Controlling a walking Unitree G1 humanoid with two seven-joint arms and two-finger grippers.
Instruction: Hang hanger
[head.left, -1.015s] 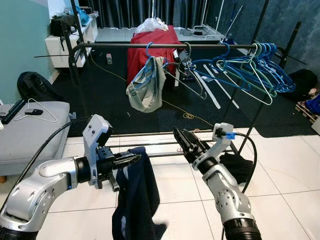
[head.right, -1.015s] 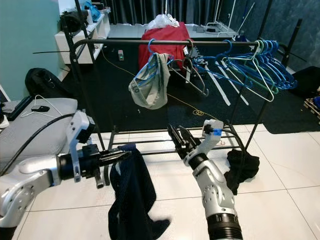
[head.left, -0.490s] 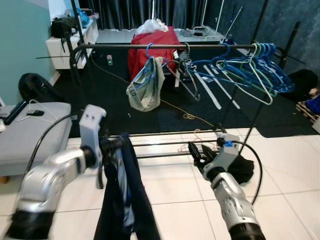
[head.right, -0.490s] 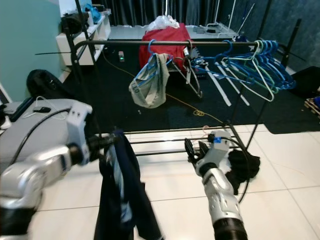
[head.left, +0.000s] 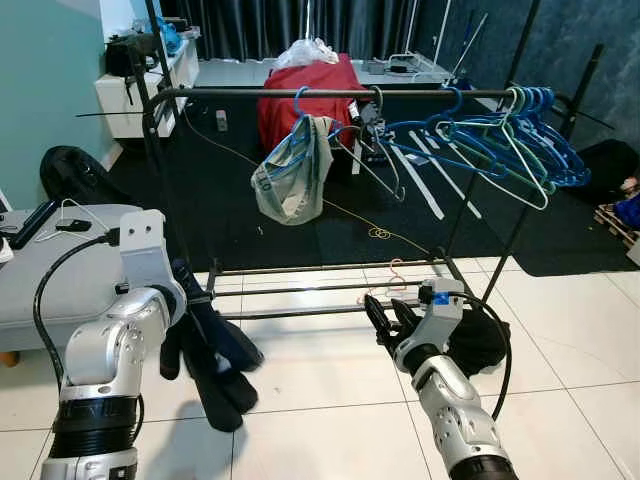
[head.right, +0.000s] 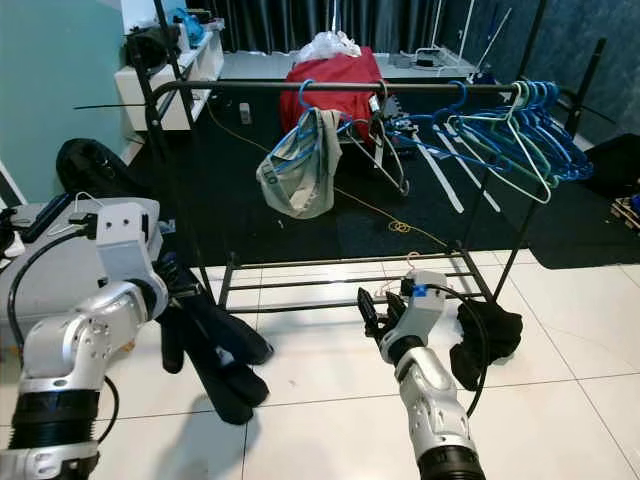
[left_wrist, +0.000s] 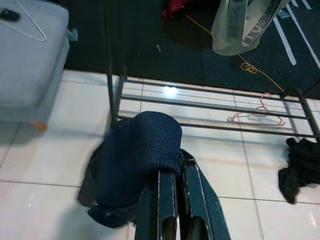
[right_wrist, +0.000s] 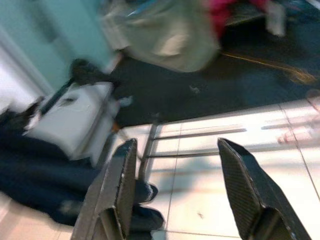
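Observation:
My left gripper (left_wrist: 175, 172) is shut on a dark navy garment (head.left: 212, 352) that drapes over its fingers and hangs down to the tiled floor at my left. The cloth hides whatever lies inside it. Ahead stands a black clothes rack with its top rail (head.left: 330, 92). Several blue hangers (head.left: 505, 130) hang bunched at the rail's right end, and one blue hanger carries a beige garment (head.left: 290, 175) near the middle. My right gripper (right_wrist: 176, 144) is open and holds nothing, low over the tiles in front of the rack's bottom shelf (head.left: 320, 290).
A pink hanger (left_wrist: 252, 117) lies on the rack's bottom shelf. Black clothing (head.left: 478, 340) is heaped on the floor by the rack's right leg. A grey cushioned seat (head.left: 50, 265) with a white hanger (head.left: 78, 215) on it stands at my left. A red-covered object (head.left: 300, 90) stands behind the rack.
My left arm has swung down and back to the left, lowering the navy garment a little. My right gripper has dropped lower and pulled in.

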